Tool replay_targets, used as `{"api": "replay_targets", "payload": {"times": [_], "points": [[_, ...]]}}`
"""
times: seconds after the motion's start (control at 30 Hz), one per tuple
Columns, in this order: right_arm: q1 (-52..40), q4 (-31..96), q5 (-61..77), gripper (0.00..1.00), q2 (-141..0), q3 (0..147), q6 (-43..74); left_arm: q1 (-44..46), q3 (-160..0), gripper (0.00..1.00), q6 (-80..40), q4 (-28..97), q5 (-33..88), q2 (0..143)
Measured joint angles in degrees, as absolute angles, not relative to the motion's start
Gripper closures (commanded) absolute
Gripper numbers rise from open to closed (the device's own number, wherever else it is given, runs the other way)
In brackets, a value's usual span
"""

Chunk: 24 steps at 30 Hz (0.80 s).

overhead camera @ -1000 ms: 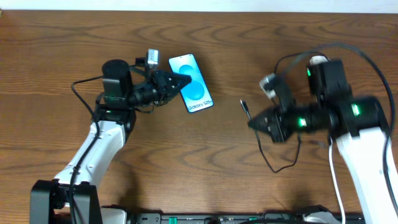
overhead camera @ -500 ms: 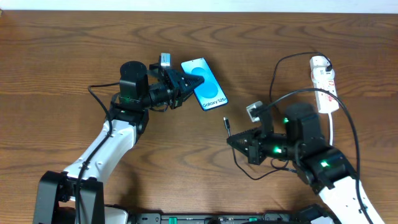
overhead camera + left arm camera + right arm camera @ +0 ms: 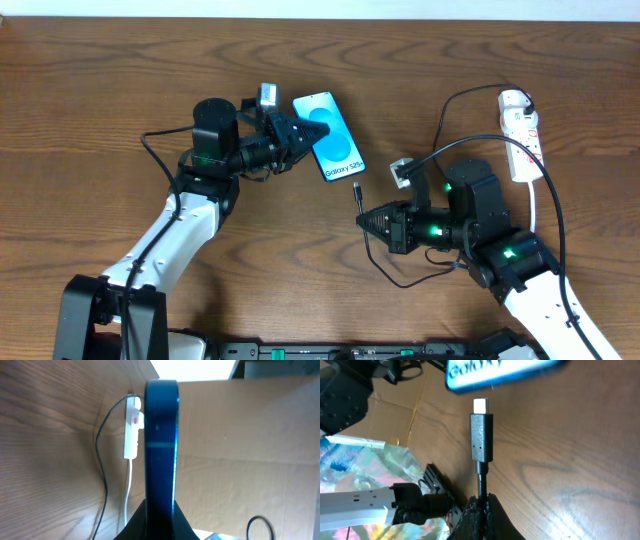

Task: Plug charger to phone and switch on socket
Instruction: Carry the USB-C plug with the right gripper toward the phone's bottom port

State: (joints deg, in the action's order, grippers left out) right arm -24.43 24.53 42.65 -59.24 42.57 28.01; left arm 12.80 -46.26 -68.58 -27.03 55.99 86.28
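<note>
Right end effector (image 3: 364, 218) is pinched on the charger (image 3: 481, 477) just behind its plug (image 3: 481, 437), close to the bottom end of the phone (image 3: 335, 152) that the left end effector (image 3: 303, 132) grips tight; line the plug up straight, then push in slowly.

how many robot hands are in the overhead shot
2. The left hand is upper middle, shut on the phone's left edge. The right hand is lower, right of centre, shut on the charger, plug tip just short of the phone. None hidden.
</note>
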Motion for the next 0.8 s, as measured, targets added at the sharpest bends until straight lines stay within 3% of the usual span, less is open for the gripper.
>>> {"api": "replay_targets", "payload": {"times": [0.2,0.5,0.8], "points": [[-24.5,25.5,42.1,0.99,-59.3,46.5,24.6,12.8,-46.3,0.92,-65.5,-27.0,59.9,86.3],[-26.0,50.8,32.9,0.99,-60.0,65.2,25.1,12.8,-46.3,0.92,-63.7,-27.1,65.0,86.3],[-31.9,49.1,34.4,0.99,-62.9,64.5,8.3,12.8,-46.3,0.93,-63.2,-31.7,66.6,87.0]]}}
